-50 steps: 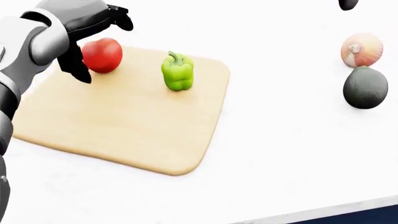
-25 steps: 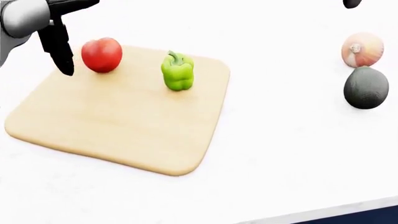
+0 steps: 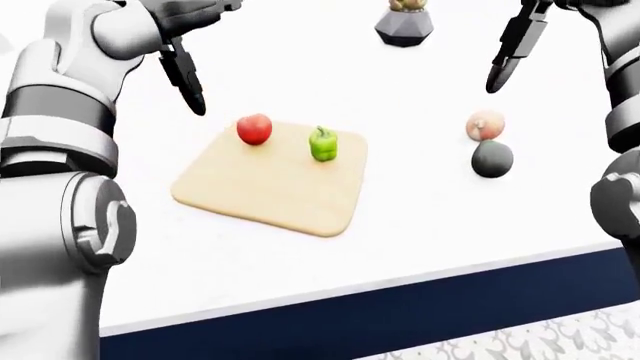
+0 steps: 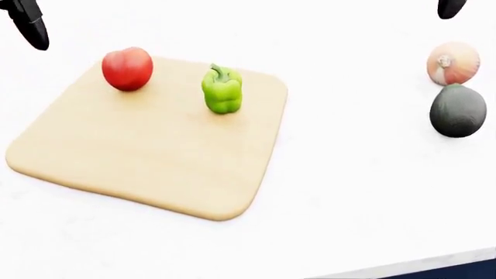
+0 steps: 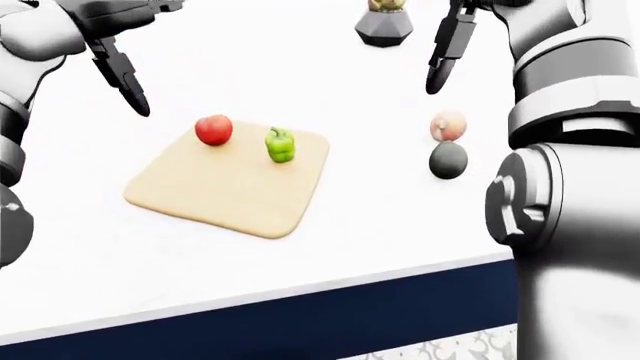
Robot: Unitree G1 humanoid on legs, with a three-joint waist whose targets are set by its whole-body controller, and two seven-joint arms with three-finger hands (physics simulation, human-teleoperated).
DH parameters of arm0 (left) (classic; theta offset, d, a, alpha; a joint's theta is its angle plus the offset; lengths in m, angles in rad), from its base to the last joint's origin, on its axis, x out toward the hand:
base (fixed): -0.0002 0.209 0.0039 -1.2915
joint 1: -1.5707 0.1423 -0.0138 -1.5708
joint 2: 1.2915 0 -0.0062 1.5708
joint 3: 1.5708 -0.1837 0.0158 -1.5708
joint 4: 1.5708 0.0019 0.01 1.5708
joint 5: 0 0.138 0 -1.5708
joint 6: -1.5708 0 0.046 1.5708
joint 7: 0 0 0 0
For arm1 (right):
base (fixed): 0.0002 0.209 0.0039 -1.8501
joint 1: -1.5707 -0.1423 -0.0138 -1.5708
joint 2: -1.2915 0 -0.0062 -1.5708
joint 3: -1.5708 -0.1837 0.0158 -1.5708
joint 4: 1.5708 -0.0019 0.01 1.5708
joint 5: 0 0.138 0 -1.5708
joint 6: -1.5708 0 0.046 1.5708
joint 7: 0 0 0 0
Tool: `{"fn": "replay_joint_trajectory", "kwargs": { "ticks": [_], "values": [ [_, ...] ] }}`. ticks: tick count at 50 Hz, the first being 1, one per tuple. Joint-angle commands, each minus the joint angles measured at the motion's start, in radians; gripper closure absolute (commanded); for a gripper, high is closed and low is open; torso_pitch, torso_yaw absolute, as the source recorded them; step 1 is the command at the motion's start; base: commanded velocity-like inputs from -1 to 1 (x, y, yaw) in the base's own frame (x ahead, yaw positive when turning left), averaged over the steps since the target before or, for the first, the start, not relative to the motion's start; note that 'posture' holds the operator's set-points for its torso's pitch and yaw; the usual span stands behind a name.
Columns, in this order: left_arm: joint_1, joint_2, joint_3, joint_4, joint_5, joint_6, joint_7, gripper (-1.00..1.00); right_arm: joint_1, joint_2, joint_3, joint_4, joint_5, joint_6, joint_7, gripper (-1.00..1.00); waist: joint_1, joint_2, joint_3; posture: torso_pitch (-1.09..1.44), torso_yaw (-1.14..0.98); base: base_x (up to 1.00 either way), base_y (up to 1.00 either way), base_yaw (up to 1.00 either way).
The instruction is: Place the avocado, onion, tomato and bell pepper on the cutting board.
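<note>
The tomato (image 4: pixel 127 68) and bell pepper (image 4: pixel 221 89) are set near the cutting board's (image 4: pixel 147 151) far edge; the onion (image 4: pixel 453 63) and avocado (image 4: pixel 457 110) are left touching near the desk's (image 4: pixel 364 192) right edge. Both hands are held raised, spread and empty. By judgement, the right hand (image 3: pixel 508 52) must be lowered onto the onion next.

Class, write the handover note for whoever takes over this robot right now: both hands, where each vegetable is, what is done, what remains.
Left hand: open, empty, raised above the board's upper left.
Right hand: open, empty, raised above the onion.
Done: tomato and bell pepper sit on the cutting board.
Left: onion and avocado lie one behind the other on the white counter, right of the board; both must go onto it.
</note>
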Motion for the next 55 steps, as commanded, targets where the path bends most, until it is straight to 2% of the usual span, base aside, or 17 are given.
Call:
{"fn": "replay_joint_trajectory", "kwargs": {
  "ticks": [1,5,24,25,29,31,36,37,38,39,40,41,43,47,51,54,55],
  "values": [
    [-0.046,0.016,0.011,-0.037,-0.031,0.008,0.021,-1.0,-0.038,-0.014,-0.005,-0.04,0.015,-0.01,-0.03,-1.0,0.0,-0.001,-0.035,0.0,0.0,0.0,0.0,0.0],
    [-0.047,0.029,0.003,-0.038,-0.042,0.003,0.025,-1.0,-0.028,-0.028,-0.008,-0.039,0.03,-0.03,0.008,-1.0,0.0,0.0,-0.033,0.0,0.0,0.0,0.0,0.0],
    [-0.095,0.057,0.015,-0.041,-0.102,0.043,-0.056,-1.0,-0.052,-0.052,-0.004,-0.038,0.025,-0.044,-0.013,-1.0,0.0,-0.003,-0.029,0.0,0.0,0.0,0.0,0.0],
    [-0.096,0.056,0.021,-0.044,-0.112,0.047,-0.065,-1.0,-0.052,-0.052,-0.005,-0.038,0.026,-0.047,-0.011,-1.0,0.001,0.003,-0.047,0.0,0.0,0.0,-0.14,0.0],
    [-0.095,0.059,0.025,-0.048,-0.136,0.056,-0.075,-1.0,-0.053,-0.052,-0.006,-0.038,0.029,-0.045,-0.011,-1.0,-0.004,0.033,-0.053,0.0,0.0,0.0,-0.15,0.0],
    [-0.085,0.064,0.027,-0.051,-0.149,0.05,-0.087,-1.0,-0.051,-0.051,-0.005,-0.039,0.03,-0.047,-0.014,-1.0,-0.007,0.035,-0.055,0.0,0.0,0.0,-0.16,0.0],
    [-0.092,0.081,0.02,-0.053,-0.157,0.051,-0.076,-1.0,-0.052,-0.048,-0.002,-0.038,0.026,-0.049,-0.026,-1.0,-0.003,-0.001,-0.037,0.0,0.0,0.0,-0.17,0.0],
    [-0.093,0.083,0.02,-0.052,-0.159,0.054,-0.076,-1.0,-0.055,-0.047,-0.003,-0.037,0.027,-0.045,-0.027,-1.0,-0.001,-0.021,-0.04,0.0,0.0,0.0,-0.2,0.0],
    [-0.092,0.086,0.017,-0.053,-0.158,0.052,-0.076,-1.0,-0.056,-0.047,-0.001,-0.037,0.025,-0.046,-0.028,-1.0,0.002,-0.053,-0.049,0.0,0.0,0.0,-0.18,0.0],
    [-0.094,0.087,0.015,-0.053,-0.158,0.055,-0.074,-1.0,-0.06,-0.046,-0.001,-0.036,0.025,-0.045,-0.026,-1.0,0.001,-0.102,-0.062,0.0,0.0,0.0,-0.19,0.0],
    [-0.094,0.088,0.013,-0.053,-0.158,0.054,-0.074,-1.0,-0.062,-0.045,-0.001,-0.036,0.024,-0.045,-0.024,-1.0,0.003,-0.054,-0.043,0.0,0.0,0.0,-0.19,0.0],
    [-0.094,0.087,0.012,-0.052,-0.158,0.055,-0.072,-1.0,-0.064,-0.044,-0.002,-0.036,0.025,-0.044,-0.024,-1.0,0.005,-0.057,-0.047,0.0,0.0,0.0,-0.19,0.0],
    [-0.093,0.086,0.01,-0.052,-0.158,0.055,-0.072,-1.0,-0.064,-0.045,-0.001,-0.036,0.024,-0.047,-0.023,-1.0,0.008,-0.039,-0.051,0.0,0.0,0.0,-0.18,0.0],
    [-0.095,0.088,0.005,-0.052,-0.156,0.055,-0.071,-1.0,-0.062,-0.046,0.0,-0.036,0.022,-0.049,-0.021,-1.0,0.019,-0.009,-0.037,0.0,0.0,0.0,-0.19,0.0],
    [-0.092,0.091,0.002,-0.05,-0.152,0.053,-0.07,-1.0,-0.062,-0.043,-0.001,-0.036,0.022,-0.048,-0.021,-1.0,0.022,0.018,-0.036,0.0,0.0,0.0,-0.19,0.0],
    [-0.096,0.093,0.003,-0.049,-0.152,0.057,-0.069,-1.0,-0.062,-0.042,0.0,-0.036,0.02,-0.049,-0.02,-1.0,0.017,0.052,-0.038,0.0,0.0,0.0,-0.19,0.0],
    [-0.096,0.093,0.003,-0.049,-0.151,0.056,-0.068,-1.0,-0.063,-0.042,0.0,-0.036,0.02,-0.049,-0.019,-1.0,0.014,0.074,-0.041,0.0,0.0,0.0,-0.19,0.0]
  ]
}}
